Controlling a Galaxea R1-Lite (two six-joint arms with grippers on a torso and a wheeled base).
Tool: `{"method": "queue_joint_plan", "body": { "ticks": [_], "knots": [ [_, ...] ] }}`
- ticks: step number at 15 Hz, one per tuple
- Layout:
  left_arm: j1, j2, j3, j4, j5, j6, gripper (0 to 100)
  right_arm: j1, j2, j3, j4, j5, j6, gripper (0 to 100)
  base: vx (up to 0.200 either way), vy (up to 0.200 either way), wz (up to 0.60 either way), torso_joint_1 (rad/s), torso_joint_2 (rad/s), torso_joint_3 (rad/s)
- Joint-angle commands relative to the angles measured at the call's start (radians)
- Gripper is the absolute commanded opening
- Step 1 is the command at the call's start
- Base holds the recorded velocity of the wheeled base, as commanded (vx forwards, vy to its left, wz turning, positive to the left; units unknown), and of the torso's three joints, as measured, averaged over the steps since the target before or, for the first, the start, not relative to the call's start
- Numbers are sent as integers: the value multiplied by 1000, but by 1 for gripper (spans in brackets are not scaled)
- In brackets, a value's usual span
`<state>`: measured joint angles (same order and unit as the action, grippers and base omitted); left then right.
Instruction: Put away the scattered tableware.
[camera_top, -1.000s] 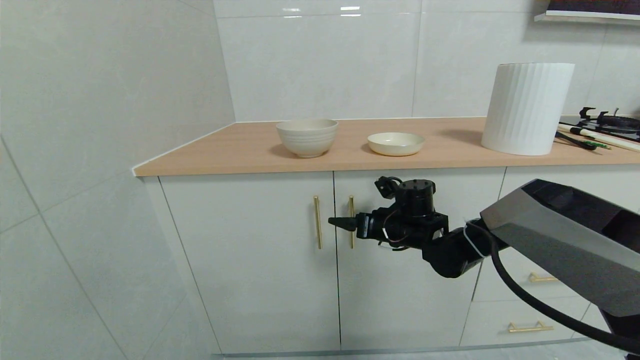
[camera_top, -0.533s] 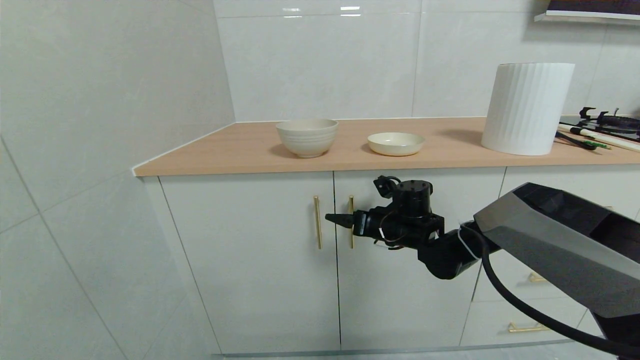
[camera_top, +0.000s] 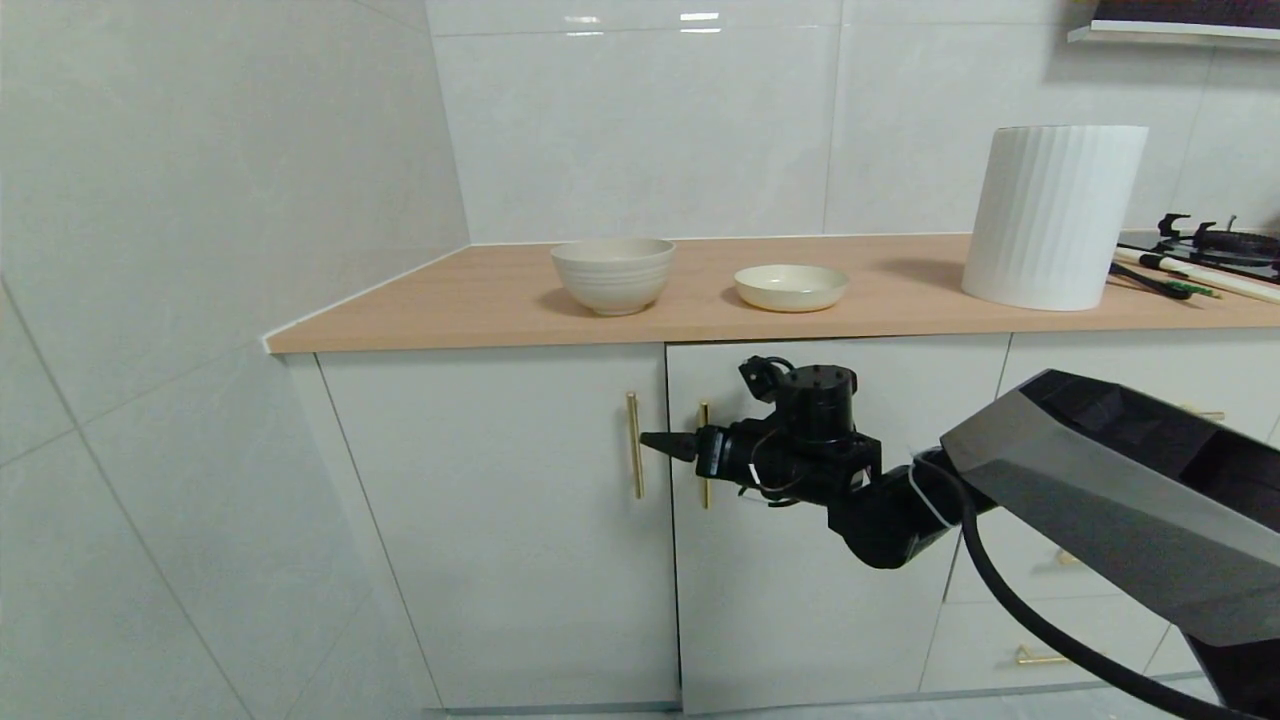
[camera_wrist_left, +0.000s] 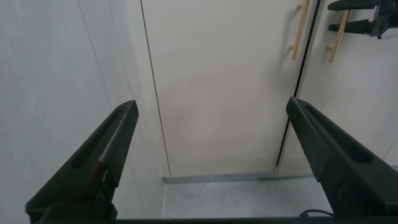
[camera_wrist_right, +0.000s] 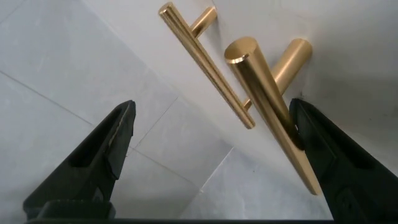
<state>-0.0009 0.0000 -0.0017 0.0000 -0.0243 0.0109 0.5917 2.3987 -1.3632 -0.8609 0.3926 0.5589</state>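
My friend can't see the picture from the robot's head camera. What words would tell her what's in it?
The robot's black right gripper is at the thin brass handle of a white cabinet door under a wooden countertop. On top sit a ribbed beige bowl, a shallow cream dish and a tall white ribbed canister.

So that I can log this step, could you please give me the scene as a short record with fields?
countertop: bowl, shallow dish and white ribbed container, standing apart
right gripper: open, at the right door's brass handle, which lies between its fingers, close to one
left gripper: open, low, facing the left cabinet door
tableware status: nothing put away yet
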Motion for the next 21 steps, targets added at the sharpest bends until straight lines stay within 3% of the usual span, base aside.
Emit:
{"method": "queue_joint_plan", "body": {
  "ticks": [1, 5, 7, 8, 9, 11, 12, 13, 14, 15, 17, 18, 19, 20, 21],
  "knots": [
    [1, 0, 0, 0, 0, 0, 100, 3, -18, 22, -1, 5, -1, 100, 0, 0, 0, 0, 0, 0],
    [-1, 0, 0, 0, 0, 1, 100, 10, -153, 196, -1, 49, -4, 100, 0, 0, 0, 0, 0, 0],
    [1, 0, 0, -2, 0, 1, 100, 7, -271, 349, -1, 158, -7, 100, 0, 0, 0, 0, 0, 0],
    [1, 0, 0, -2, 0, 1, 100, 7, -271, 349, -1, 158, -7, 100, 0, 0, 0, 0, 0, 0],
    [-1, 0, -24, -3, -25, 1, 100, 7, -362, 455, -1, 224, -11, 100, 0, 0, 0, 0, 0, 0],
    [-13, 54, -216, 83, -137, -52, 100, 8, -431, 532, -1, 259, -11, 100, 0, 0, 0, 0, 0, 0],
    [-34, 155, -363, 181, -215, -104, 100, 11, -461, 558, -1, 292, -11, 100, 0, 0, 0, 0, 0, 0],
    [-54, 298, -475, 239, -292, -126, 100, 16, -484, 582, -1, 312, -11, 100, 0, 0, 0, 0, 0, 0],
    [-59, 371, -518, 239, -322, -129, 100, 17, -494, 593, -3, 315, -11, 100, 0, 0, 0, 0, 0, 0],
    [-59, 574, -604, 230, -381, -124, 100, 26, -510, 616, -7, 313, -14, 100, 0, 0, 0, 0, 0, 0],
    [-67, 666, -640, 204, -416, -120, 100, 28, -520, 633, -20, 313, -21, 100, 0, 0, 0, 0, 0, 0],
    [-145, 931, -702, 71, -520, -157, 100, 30, -532, 691, -76, 313, -25, 100, 0, 0, 0, 0, 0, 0],
    [-169, 986, -704, 37, -525, -172, 100, 30, -530, 702, -90, 313, -25, 100, 0, 0, 0, 0, 0, 0],
    [-246, 1132, -698, -77, -526, -221, 100, 30, -520, 708, -104, 313, -25, 100, 0, 0, 0, 0, 0, 0],
    [-271, 1193, -693, -130, -525, -249, 100, 30, -515, 708, -104, 313, -25, 100, 0, 0, 0, 0, 0, 0]
  ]
}}
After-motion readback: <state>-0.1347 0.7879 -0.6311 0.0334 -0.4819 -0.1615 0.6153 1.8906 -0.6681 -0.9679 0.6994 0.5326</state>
